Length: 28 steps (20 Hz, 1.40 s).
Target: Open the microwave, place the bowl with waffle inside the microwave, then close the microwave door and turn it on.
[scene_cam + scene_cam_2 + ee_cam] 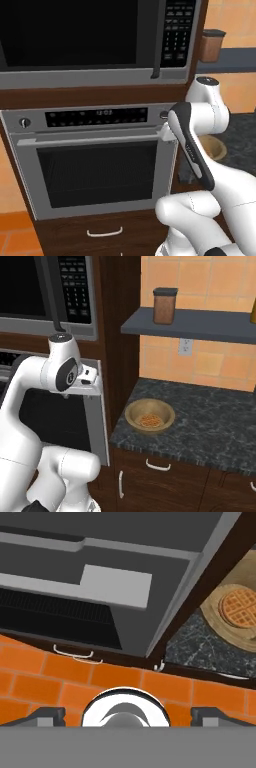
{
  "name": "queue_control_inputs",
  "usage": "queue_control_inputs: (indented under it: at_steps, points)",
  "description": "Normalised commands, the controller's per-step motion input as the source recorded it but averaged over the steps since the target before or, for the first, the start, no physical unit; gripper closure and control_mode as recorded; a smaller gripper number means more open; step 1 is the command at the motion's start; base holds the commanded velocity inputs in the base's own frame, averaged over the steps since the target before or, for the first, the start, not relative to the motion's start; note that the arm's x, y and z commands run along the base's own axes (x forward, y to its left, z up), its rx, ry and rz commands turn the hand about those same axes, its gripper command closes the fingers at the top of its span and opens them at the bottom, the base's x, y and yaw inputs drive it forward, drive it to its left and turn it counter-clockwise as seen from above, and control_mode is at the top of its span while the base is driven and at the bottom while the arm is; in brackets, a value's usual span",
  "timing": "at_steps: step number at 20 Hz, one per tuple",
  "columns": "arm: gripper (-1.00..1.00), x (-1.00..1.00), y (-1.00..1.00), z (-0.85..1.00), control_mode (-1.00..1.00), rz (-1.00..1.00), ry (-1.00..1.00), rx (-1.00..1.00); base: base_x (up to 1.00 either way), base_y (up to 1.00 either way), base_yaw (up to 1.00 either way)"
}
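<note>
the microwave door [70, 32] is shut. the bowl [149, 415] holding the waffle [149, 419] sits near the counter's [210, 421] front-left edge — open stone to its right. the gripper [127, 714] hangs released, fingertips wide apart.

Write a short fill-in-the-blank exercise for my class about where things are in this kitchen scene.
1. The microwave door is ____.
2. The waffle lies in the ____.
3. The bowl rests on the dark stone ____.
4. The brown canister stands on a ____.

Missing words: shut; bowl; counter; shelf.
</note>
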Motion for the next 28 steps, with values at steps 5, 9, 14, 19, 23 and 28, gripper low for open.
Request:
queue_control_inputs:
  at_steps: [5, 9, 14, 19, 23, 28]
  points:
    - [-1.00, 0.00, 0.00, 0.00, 1.00, 0.00, 0.00, 0.00, -0.05, -0.28, 0.29]
    - [-1.00, -0.04, 0.00, 0.06, -1.00, 0.01, -0.01, 0.00, -0.13, -0.13, 0.15]
    - [-1.00, -0.07, 0.00, 0.69, -1.00, 0.00, -0.14, 0.01, 0.00, 0.00, 0.00]
    - [-1.00, -0.02, 0.00, 0.83, -1.00, -0.03, -0.24, 0.01, 0.00, 0.00, 0.00]
    - [-1.00, -0.04, 0.00, 0.85, -1.00, -0.05, -0.19, 0.00, 0.00, 0.00, 0.00]
    - [-1.00, -0.08, 0.00, 0.76, -1.00, -0.04, -0.20, 0.01, 0.00, 0.00, 0.00]
